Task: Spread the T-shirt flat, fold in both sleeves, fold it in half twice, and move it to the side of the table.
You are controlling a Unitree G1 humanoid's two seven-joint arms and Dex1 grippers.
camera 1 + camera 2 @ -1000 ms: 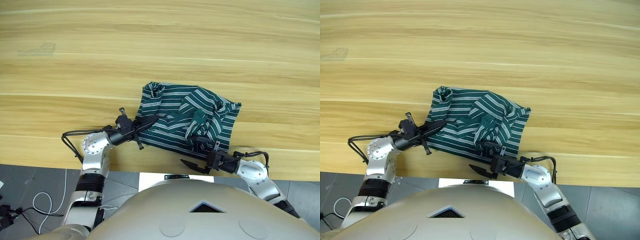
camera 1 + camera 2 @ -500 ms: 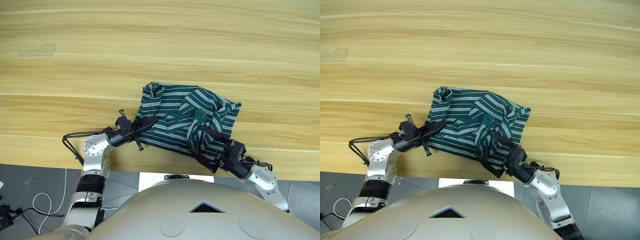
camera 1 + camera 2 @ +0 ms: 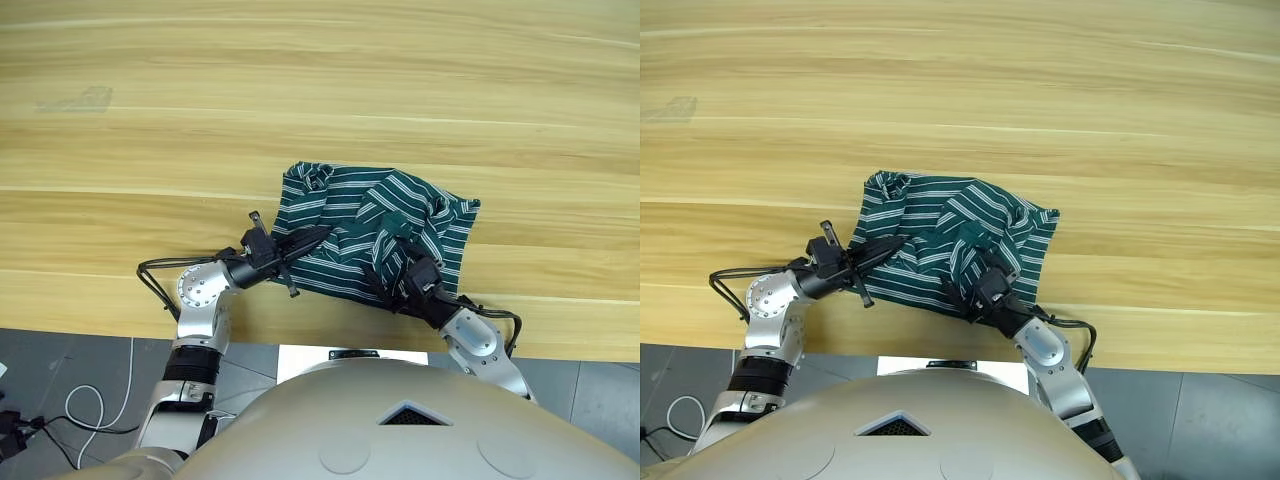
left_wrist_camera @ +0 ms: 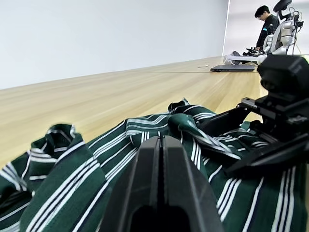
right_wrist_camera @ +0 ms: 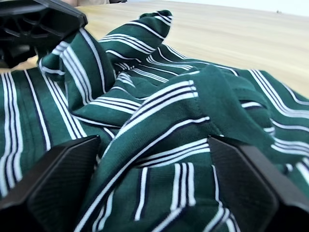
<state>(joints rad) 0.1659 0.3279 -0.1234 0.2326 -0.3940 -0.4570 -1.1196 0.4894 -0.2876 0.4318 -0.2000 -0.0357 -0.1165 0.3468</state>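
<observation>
My left claw (image 3: 314, 236) is pressed together. In its wrist view the 2 fingers (image 4: 145, 193) meet along a thin seam, with no cloth visible between them. Its tip lies low over the stripes at the left border of the T-shirt (image 3: 350, 215). I cannot tell whether it nips any fabric underneath.

My right claw (image 3: 410, 276) is spread wide. Its wrist view shows the 2 fingers standing on either side of a raised fold of the shirt, with cloth bulging up between them. They are not closed on it. This claw is pushed into the near-right part of the shirt from the near edge of the worktop (image 3: 300, 100).

The T-shirt is dark green with white stripes. It sits as a crumpled heap, not flat, close to the worktop's near edge and about midway along it. A small bunch of cloth stands up at the heap's far-left corner, and a thicker ridge runs through its right half.

Both claws work the near side of the heap — the left at its left border, the right at the ridge — with bunched cloth between them. From the left wrist view the right claw reaches in from the right, its fingers on either side of that ridge.
</observation>
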